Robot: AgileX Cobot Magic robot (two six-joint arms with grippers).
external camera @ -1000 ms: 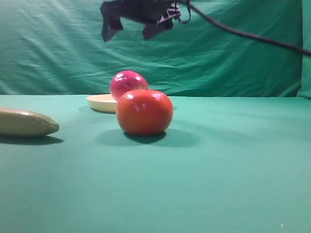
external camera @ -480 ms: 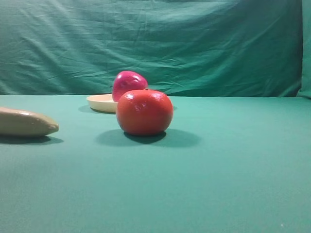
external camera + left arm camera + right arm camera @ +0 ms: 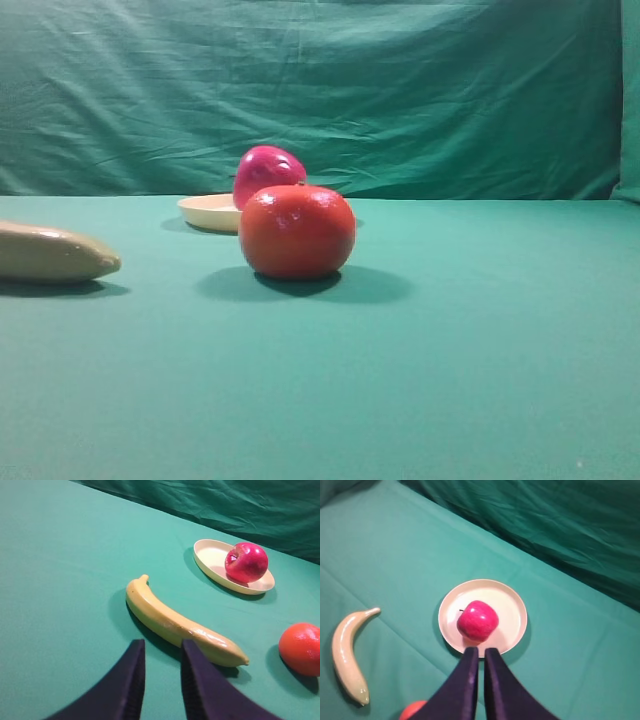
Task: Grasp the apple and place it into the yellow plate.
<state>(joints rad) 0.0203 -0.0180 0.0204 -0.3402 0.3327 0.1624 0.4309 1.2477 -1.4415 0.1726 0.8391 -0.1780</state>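
Apple (image 3: 478, 620) sat inside yellow plate (image 3: 512, 602), just left of centre on worktop (image 3: 480, 330). Right gripper (image 3: 480, 652) clenched, empty, above it; left gripper (image 3: 162, 652) slightly parted, empty. Placement looked done; next, retreat clear.

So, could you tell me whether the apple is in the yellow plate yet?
In: the apple rests inside the yellow plate, no gripper touching it.

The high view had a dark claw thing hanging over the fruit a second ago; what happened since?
The arm lifted up out of that view, having let go of the apple. The apple tipped slightly and rests in the yellow plate. The right gripper hangs above it, jaws shut. The orange-red fruit and banana stayed put.
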